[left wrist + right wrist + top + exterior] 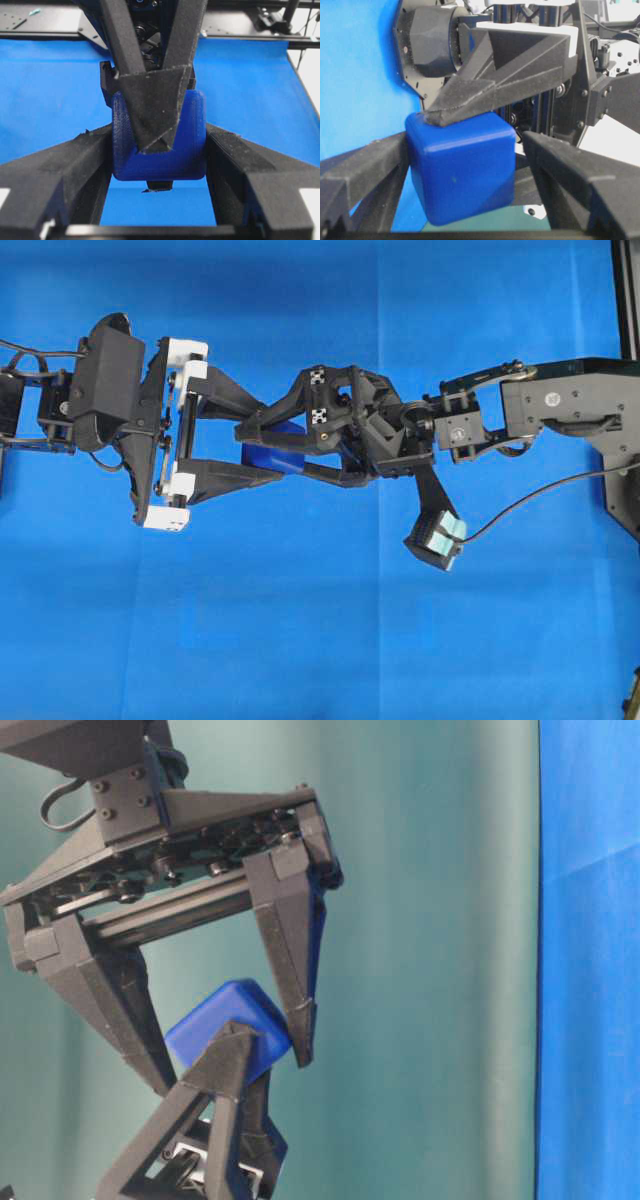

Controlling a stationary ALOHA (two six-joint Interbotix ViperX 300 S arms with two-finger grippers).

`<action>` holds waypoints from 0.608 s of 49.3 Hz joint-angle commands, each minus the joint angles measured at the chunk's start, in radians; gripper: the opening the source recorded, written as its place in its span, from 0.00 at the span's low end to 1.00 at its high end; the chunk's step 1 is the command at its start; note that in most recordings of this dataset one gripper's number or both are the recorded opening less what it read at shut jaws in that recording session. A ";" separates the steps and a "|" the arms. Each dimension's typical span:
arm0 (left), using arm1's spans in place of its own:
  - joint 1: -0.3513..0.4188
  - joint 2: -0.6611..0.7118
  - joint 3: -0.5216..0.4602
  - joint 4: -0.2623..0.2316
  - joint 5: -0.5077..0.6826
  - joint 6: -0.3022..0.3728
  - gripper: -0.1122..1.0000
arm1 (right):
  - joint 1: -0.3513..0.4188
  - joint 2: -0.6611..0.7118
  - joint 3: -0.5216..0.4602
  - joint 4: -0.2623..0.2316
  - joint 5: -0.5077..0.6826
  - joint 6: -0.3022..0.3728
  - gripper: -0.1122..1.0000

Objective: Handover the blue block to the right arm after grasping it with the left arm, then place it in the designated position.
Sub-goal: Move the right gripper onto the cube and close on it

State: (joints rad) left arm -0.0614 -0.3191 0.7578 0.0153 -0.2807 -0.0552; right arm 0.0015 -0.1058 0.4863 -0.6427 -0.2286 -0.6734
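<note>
Above blue cloth [300,640], left gripper [262,448] clamps blue block [275,450]; right gripper [260,445] spread wide

A: The black left arm [100,380], at the frame's left, carries white square brackets [185,352] and long pointed matte-black fingers [225,395].

B: The all-black right arm [560,400], at the right, shows screws, a thin black cable [540,495] and a pale teal-grey cap [437,537].

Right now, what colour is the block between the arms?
Dark blue block, clearest in the right wrist view.
</note>
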 commanded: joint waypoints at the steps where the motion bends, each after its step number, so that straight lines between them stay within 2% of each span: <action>1: 0.003 -0.015 -0.014 0.000 -0.003 -0.002 0.54 | -0.002 -0.014 -0.032 0.002 0.000 0.002 0.93; 12: 0.003 -0.015 -0.014 0.000 -0.002 -0.008 0.54 | -0.002 -0.017 -0.032 0.002 0.032 0.000 0.90; 14: 0.003 -0.015 -0.014 0.000 0.002 -0.008 0.54 | -0.002 -0.018 -0.034 0.002 0.044 0.000 0.85; 21: 0.003 -0.014 -0.015 -0.002 0.014 -0.008 0.54 | -0.002 -0.023 -0.040 0.002 0.071 0.002 0.53; 30: 0.002 -0.015 -0.015 0.000 0.014 -0.008 0.54 | -0.002 -0.023 -0.041 0.005 0.091 0.003 0.53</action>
State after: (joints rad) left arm -0.0552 -0.3191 0.7563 0.0153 -0.2638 -0.0614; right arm 0.0031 -0.1058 0.4771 -0.6427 -0.1396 -0.6734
